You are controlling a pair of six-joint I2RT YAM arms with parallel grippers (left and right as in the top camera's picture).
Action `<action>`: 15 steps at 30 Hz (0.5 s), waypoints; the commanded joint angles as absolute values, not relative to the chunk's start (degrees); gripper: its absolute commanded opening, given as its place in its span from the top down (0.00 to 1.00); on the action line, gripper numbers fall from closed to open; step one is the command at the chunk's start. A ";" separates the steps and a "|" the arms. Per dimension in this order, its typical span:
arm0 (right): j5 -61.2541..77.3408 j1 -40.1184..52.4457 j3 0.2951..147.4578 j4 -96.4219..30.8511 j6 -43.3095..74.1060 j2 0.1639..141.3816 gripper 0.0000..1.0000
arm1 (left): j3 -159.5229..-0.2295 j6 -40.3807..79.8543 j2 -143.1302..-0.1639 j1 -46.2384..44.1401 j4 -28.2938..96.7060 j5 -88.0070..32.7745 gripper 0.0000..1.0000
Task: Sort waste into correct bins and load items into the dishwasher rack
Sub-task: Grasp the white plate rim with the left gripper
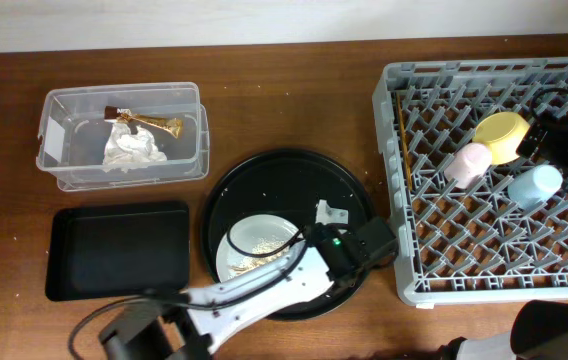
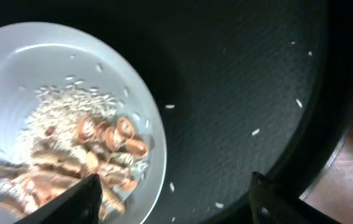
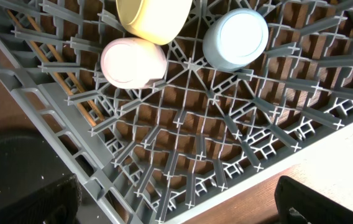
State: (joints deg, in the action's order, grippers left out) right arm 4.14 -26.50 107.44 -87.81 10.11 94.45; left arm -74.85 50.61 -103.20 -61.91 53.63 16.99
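The nearer left hand (image 2: 173, 180) hangs spread and empty astride the rim of the pale grey plate (image 2: 21, 74), on the round black tray (image 2: 245, 81), food scraps (image 2: 71, 137) by one finger; the right hand (image 3: 176, 199) gapes above the dishwasher rack (image 3: 226, 143).

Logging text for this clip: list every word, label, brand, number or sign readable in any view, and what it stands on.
No text is readable in any view.
Gold-and-brown wrapper in the clear tub: any print is too small to read.
Pale patch on the tub's left end: blurred, nothing legible.
Dishwasher rack, pink cup, light blue cup, bowl, plate: no markings visible.
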 commanded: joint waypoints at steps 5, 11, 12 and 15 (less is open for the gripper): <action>4.25 -26.65 107.13 -87.66 10.15 94.50 0.02 | -74.83 51.31 -110.65 -62.00 50.65 18.74 0.31; 4.25 -26.65 107.13 -87.66 10.15 94.50 0.02 | -74.83 53.34 -115.13 -62.00 49.71 18.65 0.33; 4.27 -26.65 107.13 -87.66 10.15 94.50 0.02 | -74.83 53.34 -115.42 -61.98 49.56 18.68 0.33; 4.27 -26.65 107.13 -87.66 10.17 94.50 0.02 | -74.83 53.34 -116.22 -61.98 48.60 18.70 0.38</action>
State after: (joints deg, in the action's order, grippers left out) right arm 4.14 -26.50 107.44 -87.81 10.11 94.45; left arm -74.87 52.34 -114.04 -61.93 49.25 17.82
